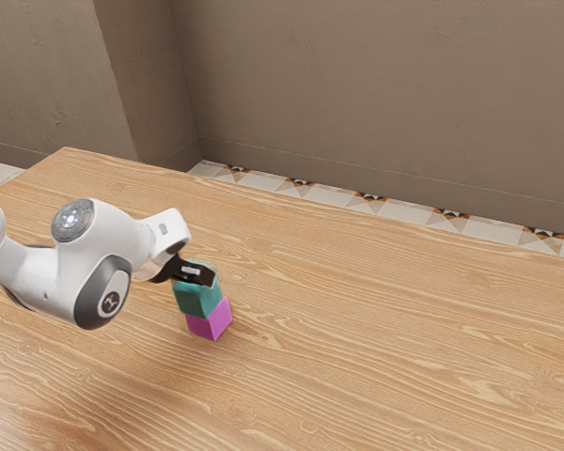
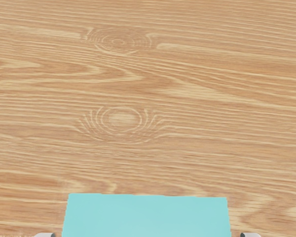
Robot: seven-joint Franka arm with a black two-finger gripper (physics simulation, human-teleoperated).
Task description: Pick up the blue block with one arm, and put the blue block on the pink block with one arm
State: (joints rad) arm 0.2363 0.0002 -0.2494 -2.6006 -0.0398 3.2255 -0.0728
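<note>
**Blue block on pink: a clean release is called for**

Exterior view: the blue block (image 1: 199,297) is seen resting on the pink block (image 1: 211,322), set slightly toward the exterior view's left. The gripper (image 1: 194,274) is right at its top. Whether the block is clamped or free cannot be told.

Wrist view: the blue block (image 2: 147,216) lies just under the hand, above the wooden table (image 2: 138,74).

The block is best let go only once it sits flat. The hand is then best raised straight up, so that the stack is not dragged.
</note>
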